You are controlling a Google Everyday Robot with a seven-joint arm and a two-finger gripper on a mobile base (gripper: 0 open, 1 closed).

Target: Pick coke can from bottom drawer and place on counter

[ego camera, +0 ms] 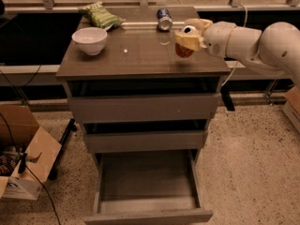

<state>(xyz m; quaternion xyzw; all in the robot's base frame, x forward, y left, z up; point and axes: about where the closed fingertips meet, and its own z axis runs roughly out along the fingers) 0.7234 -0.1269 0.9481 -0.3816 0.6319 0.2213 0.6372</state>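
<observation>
My gripper (186, 42) is over the right part of the counter (136, 55), shut on the coke can (183, 51). The red can shows just below the tan fingers (187, 40), held a little above the glossy top. The white arm reaches in from the right. The bottom drawer (147, 191) is pulled open below, and its inside looks bare.
A white bowl (89, 40) stands at the counter's left. A green chip bag (100, 16) lies at the back left and a blue-and-silver can (164, 18) lies at the back middle. A cardboard box (23, 151) and cables are on the floor at left.
</observation>
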